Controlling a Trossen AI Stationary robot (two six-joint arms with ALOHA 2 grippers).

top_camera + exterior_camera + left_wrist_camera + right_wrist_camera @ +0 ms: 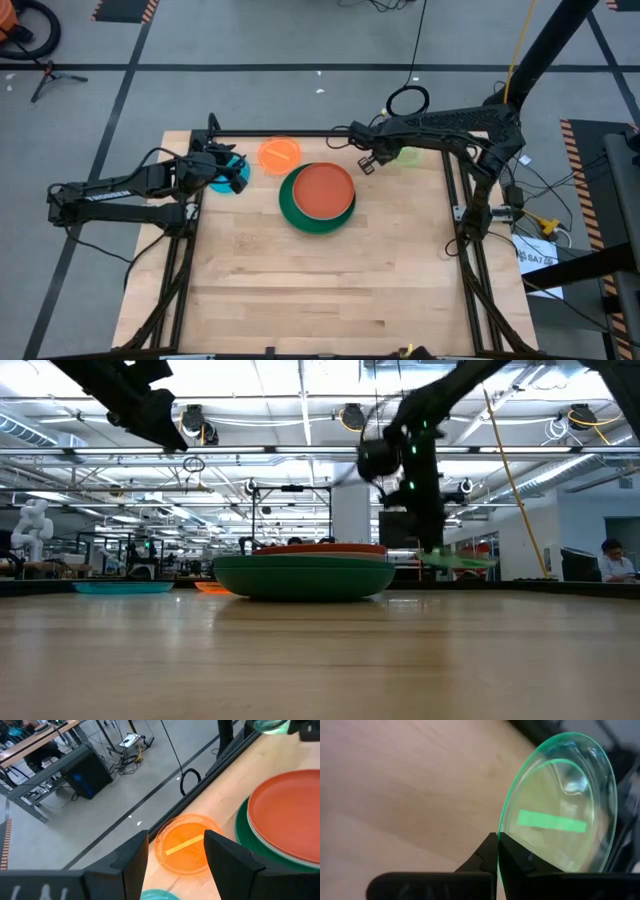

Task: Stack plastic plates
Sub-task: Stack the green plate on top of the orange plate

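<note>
A stack stands mid-table: an orange-red plate (323,189) on a large dark green plate (300,215). A small orange plate (279,153) and a small blue plate (222,184) lie flat on the table, left of the stack. My left gripper (238,176) hangs open and empty above the blue plate; its wrist view shows the orange plate (184,850) past its fingers. My right gripper (372,161) is shut on the small lime green plate (408,155), just right of the stack and near the far edge. No pink or mint plate shows. My right gripper pinches the lime green plate's rim (501,831) between its two fingers. The fingers come from above, pointing down. The plate (455,560) sticks out sideways from the fingers, about level, lifted clear of the table.
A dark metal frame (455,200) runs along the table's far, left and right edges. The near half of the wooden table (320,300) holds no objects. A person (612,560) sits far off in the room behind.
</note>
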